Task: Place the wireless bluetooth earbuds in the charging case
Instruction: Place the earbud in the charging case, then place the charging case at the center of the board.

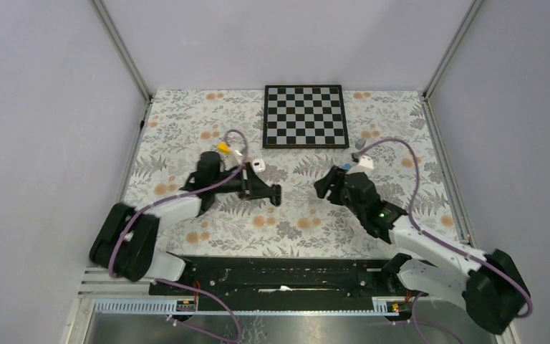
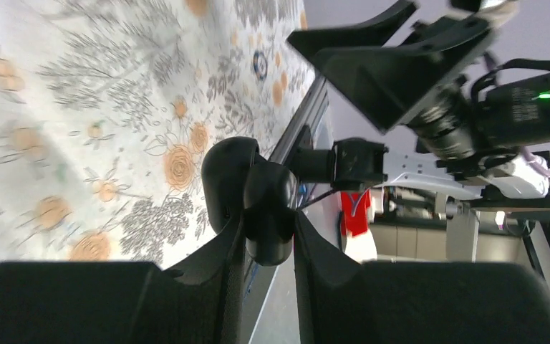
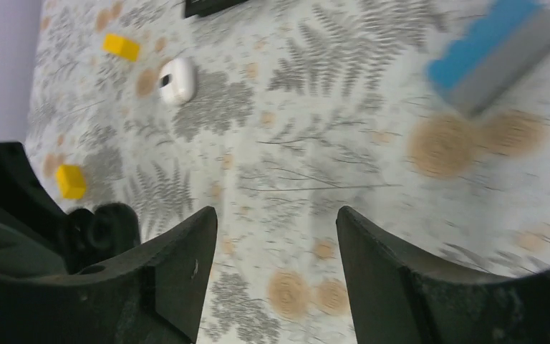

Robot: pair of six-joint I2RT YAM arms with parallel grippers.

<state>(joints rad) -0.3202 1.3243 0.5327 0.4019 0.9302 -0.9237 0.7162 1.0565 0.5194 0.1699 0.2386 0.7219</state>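
The left gripper [image 2: 268,231] is squeezed tight on the black charging case [image 2: 254,190] and holds it over the flowery table [image 1: 186,122]. The right gripper [image 3: 276,213] has its two fingers wide apart, with nothing between them. It sits near the black case, a little to the right of it, and does not touch it. The earbuds are too small to pick out, so I cannot tell where they are. A white case [image 3: 177,80] lies on the table just past the left gripper, on the far side. Two yellow blocks [image 3: 122,46] lie near it. A chessboard [image 1: 306,115] lies at the far edge.
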